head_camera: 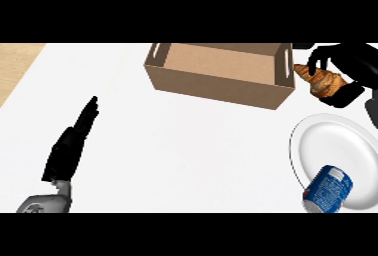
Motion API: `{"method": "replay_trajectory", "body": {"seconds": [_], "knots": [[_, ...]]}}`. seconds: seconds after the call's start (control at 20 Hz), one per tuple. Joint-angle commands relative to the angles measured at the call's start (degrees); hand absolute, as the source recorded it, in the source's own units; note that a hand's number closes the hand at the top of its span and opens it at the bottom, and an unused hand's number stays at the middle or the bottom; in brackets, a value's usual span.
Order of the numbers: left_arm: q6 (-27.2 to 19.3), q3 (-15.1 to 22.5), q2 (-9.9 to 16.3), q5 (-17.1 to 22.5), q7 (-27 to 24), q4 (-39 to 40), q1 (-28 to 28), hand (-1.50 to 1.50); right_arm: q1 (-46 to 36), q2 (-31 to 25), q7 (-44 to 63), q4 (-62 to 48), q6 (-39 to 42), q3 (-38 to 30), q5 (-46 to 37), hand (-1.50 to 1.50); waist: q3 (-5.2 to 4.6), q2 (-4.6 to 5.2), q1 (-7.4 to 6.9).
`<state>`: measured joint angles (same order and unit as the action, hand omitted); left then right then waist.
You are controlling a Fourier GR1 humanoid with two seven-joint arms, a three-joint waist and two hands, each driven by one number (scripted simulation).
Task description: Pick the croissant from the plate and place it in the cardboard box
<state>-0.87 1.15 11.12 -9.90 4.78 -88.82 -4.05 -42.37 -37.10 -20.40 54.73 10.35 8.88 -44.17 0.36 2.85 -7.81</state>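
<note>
Down at the bottom left, closest to the viewer, sits the left hand (72,145) on its grey forearm, fingers straight and together, pointing up the white counter (192,150). It's holding nothing and touching nothing, just parked there well away from everything else.

Over on the other side, the right hand (345,62) is up at the top right corner, fingers and thumb curled around the croissant (319,80). So that hand is clamped on it, with the golden-brown pastry poking out to the left of the black fingers and its tip pointing at the box. It's up off the plate, not inside the box either, sort of just beside the box's right wall.

That cardboard box (214,85) is right next to the right hand, on its left, open top facing up, with a slot handle cut in the right wall. Can't see anything inside it.

Below the right hand is the white plate (325,145), round with a thin dark rim, partly cut off by the right edge. A blue can (328,189) with white lettering lies tipped on its side at the plate's lower edge, overhanging the rim a bit toward the counter.

Far from both hands, a strip of light wood (16,65) shows at the top left.
</note>
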Motion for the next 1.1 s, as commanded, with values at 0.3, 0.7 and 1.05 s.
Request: {"method": "replay_trajectory", "body": {"seconds": [0.3,0.7,1.05], "knots": [[-0.2,-1.3,0.6,0.1,1.5,0.7,-1.9,0.00,-13.2,0.5,-27.3,-14.0,12.4,-9.4,15.9,1.50,-0.08,-0.80,1.71],[-0.9,-0.9,0.4,-1.2,0.8,1.3,-0.5,0.00,-23.8,4.7,-32.1,-24.5,17.4,-8.8,17.9,1.50,-0.27,-1.17,2.46],[-0.7,-2.0,0.9,-0.8,0.2,1.2,-0.7,0.00,-32.6,9.2,-28.0,-32.0,15.6,-6.7,16.4,1.50,-0.33,-1.03,2.34]]}}
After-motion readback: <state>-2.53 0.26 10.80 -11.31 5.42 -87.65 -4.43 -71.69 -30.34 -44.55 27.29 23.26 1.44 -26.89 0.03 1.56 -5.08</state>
